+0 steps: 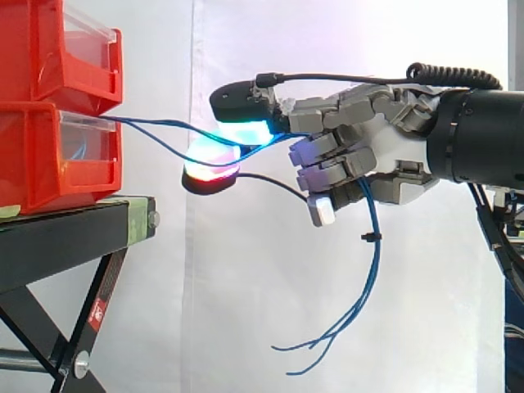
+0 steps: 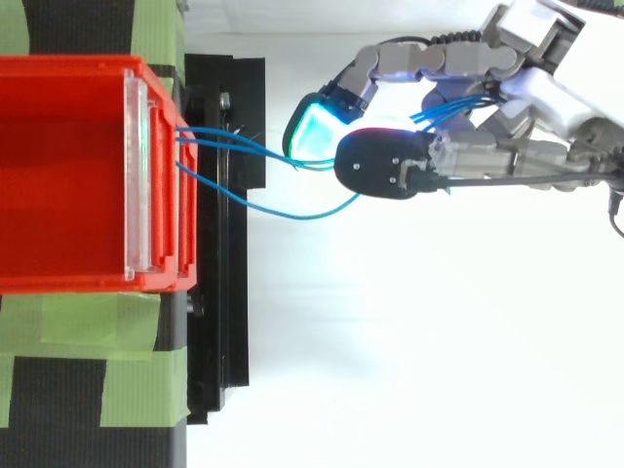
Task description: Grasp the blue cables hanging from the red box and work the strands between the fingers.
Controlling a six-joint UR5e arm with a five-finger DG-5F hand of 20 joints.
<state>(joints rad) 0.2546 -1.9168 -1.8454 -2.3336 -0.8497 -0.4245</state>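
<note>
The hand [image 1: 385,147] is closed on the blue cables [image 2: 302,216]. Two glowing pads [image 1: 214,155] pinch the strands at the front of the hand, and the other fingers are curled in toward the palm. From that pinch the cables run forward, past the fingertips, to the front of the lower red box [image 1: 41,164], which sits on the black stand [image 1: 65,237] ahead of the hand. Two strands go there almost straight and a third sags in a loop below them. Behind the pinch the cables pass through the curled fingers, and their loose ends dangle below the palm, clear of everything.

The grasp looks made, so the step in hand is working the strands between the fingers. The next move likely calls for the pads to rub or roll against each other so that the strands shift and separate, with the arm held about where it is. The straighter strands have little slack. Any pull away from the box could drag them out of it or tug the box on the stand, so the motion should come from the fingers.
</note>
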